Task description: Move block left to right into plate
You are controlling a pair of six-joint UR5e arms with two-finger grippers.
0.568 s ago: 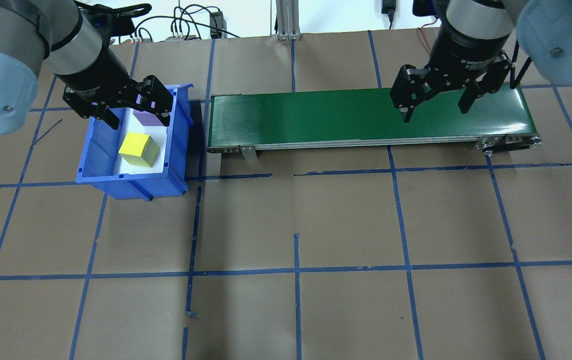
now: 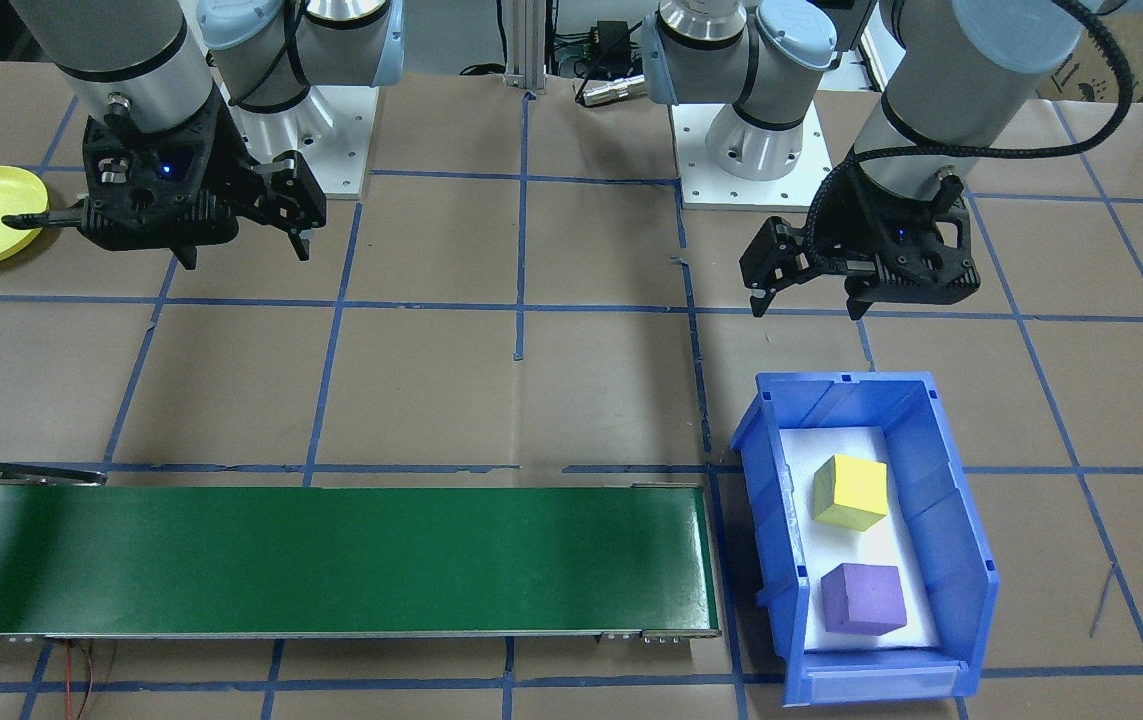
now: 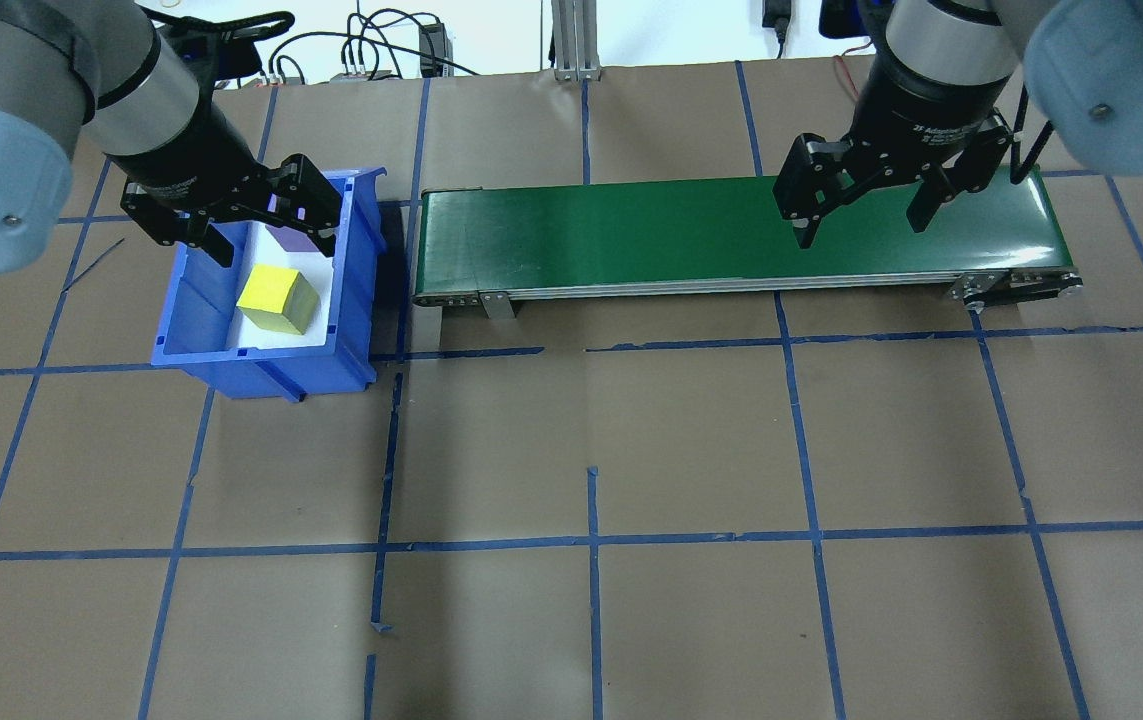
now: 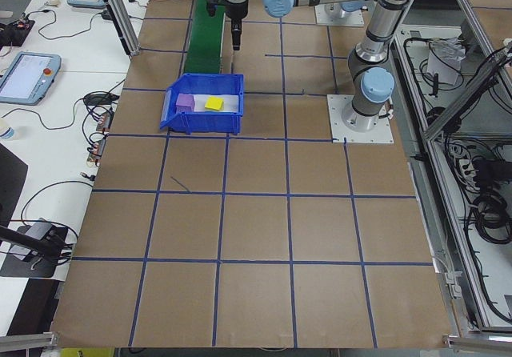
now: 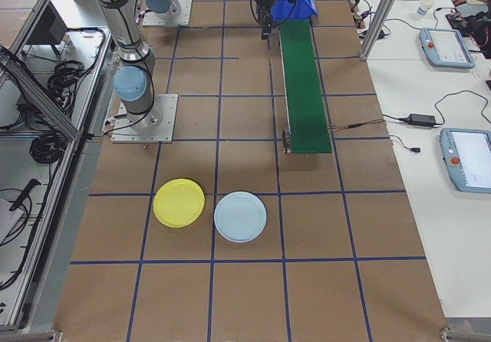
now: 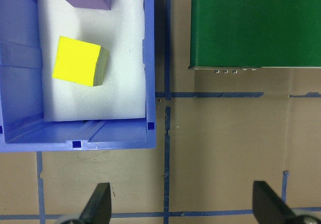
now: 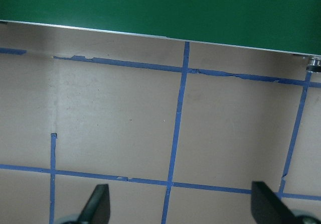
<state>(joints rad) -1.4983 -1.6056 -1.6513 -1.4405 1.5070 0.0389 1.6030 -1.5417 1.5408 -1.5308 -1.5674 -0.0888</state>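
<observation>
Both two-finger grippers, left (image 2: 806,292) and right (image 2: 243,240), hang spread wide, holding nothing. Yellow foam-looking cube (image 2: 851,491) and purple cube (image 2: 863,598) sit in the blue plastic bin (image 2: 971,560). Round yellow plastic plate (image 5: 179,202) is well apart, probably bare.

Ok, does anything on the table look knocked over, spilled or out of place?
Nothing stands out. The yellow cube and purple cube sit flat in the bin, the belt is bare, and both grippers, left and right, hang open and empty.
</observation>
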